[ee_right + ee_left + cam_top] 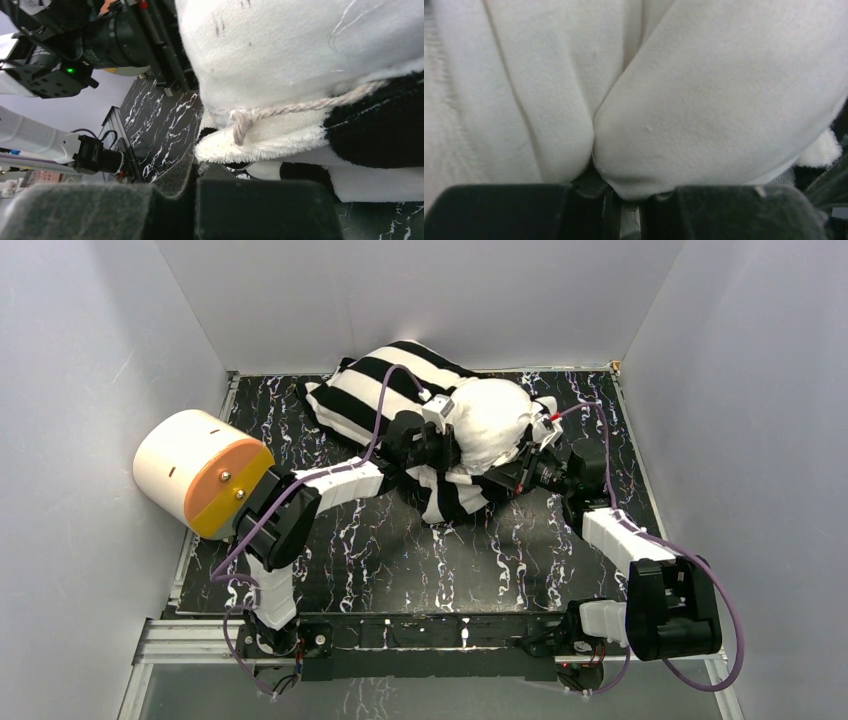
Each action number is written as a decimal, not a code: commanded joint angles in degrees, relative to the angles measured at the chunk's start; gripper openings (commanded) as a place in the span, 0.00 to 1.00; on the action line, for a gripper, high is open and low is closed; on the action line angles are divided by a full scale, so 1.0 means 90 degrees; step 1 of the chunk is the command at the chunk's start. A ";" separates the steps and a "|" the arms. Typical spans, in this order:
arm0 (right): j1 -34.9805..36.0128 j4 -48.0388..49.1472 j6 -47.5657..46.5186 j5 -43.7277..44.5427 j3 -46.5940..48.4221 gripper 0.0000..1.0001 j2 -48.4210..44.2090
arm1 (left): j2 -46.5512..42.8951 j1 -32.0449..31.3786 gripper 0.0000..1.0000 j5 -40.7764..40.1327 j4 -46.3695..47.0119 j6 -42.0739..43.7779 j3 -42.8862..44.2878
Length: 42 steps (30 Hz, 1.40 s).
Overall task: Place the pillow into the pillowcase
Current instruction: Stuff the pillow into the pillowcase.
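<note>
The pillow [490,420] lies at the 12 o'clock side of the black marbled table [400,550], partly inside the pillowcase [375,390]. Its striped, covered end points to 10 o'clock and rests against the back wall. The bare white end bulges out toward 3 o'clock. More striped cloth is bunched under the pillow at its 6 o'clock side.

The left gripper [447,443] meets the pillow from 9 o'clock, and its wrist view shows the jaws nearly together, pinching a fold of smooth white pillow fabric [704,110].

The right gripper [527,447] is at the pillow's 4 o'clock edge with its jaws pressed together. The fuzzy hem of the pillowcase [260,145] (a loose thread knotted along it) sits just at their tips, though I cannot tell if it is caught between them.

A cream cylinder with an orange face [200,472] sits at the table's 9 o'clock edge, well apart from the bedding
</note>
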 commanded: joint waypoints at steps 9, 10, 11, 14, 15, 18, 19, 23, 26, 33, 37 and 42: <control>0.0211 0.2294 0.2574 0.0681 0.0853 0.00 -0.0884 | 0.0725 0.0199 0.09 -0.0555 0.0481 -0.0131 -0.1008; 0.0198 0.2368 0.2744 0.1060 0.0882 0.00 -0.0848 | 0.0644 0.0157 0.09 -0.0650 0.0335 0.0039 -0.1172; 0.0197 0.2250 0.2762 0.1493 0.0897 0.00 -0.0823 | 0.0544 0.0118 0.09 -0.0705 0.0213 0.0128 -0.1384; 0.0193 0.1910 0.2703 0.2061 0.0886 0.00 -0.0567 | 0.0086 0.0029 0.10 -0.0653 -0.0084 0.0309 -0.1965; 0.0197 0.1934 0.2610 0.1941 0.0850 0.00 -0.0425 | -0.0128 -0.0004 0.12 -0.0594 -0.0353 0.0399 -0.2048; 0.0211 0.1815 0.2263 0.1693 0.0610 0.00 -0.0131 | -0.0928 -0.0206 0.31 -0.0474 -0.1484 0.0616 -0.2087; 0.0209 0.1783 0.2096 0.1587 0.0546 0.00 -0.0054 | -0.1252 -0.0262 0.40 -0.0339 -0.1820 0.0603 -0.2087; 0.0198 0.1304 0.1383 0.1410 0.0342 0.00 0.0013 | -0.2633 -0.0335 0.65 0.0131 -0.2510 0.0344 -0.2122; 0.0193 0.1224 0.1236 0.1226 0.0224 0.00 0.0061 | -0.3503 -0.0348 0.67 0.0037 -0.2650 0.0211 -0.1840; 0.0209 0.1098 0.1067 0.1050 0.0057 0.00 -0.0030 | -0.3130 -0.0327 0.63 -0.0400 -0.2548 0.0208 0.0059; 0.0207 0.0663 0.0760 0.1141 0.0117 0.00 -0.0255 | -0.1771 -0.0327 0.57 -0.0239 -0.2204 0.0436 0.1326; 0.0196 0.0171 0.0698 0.1390 0.0178 0.00 -0.0603 | 0.0140 -0.0316 0.51 -0.0480 -0.2109 0.0942 0.2181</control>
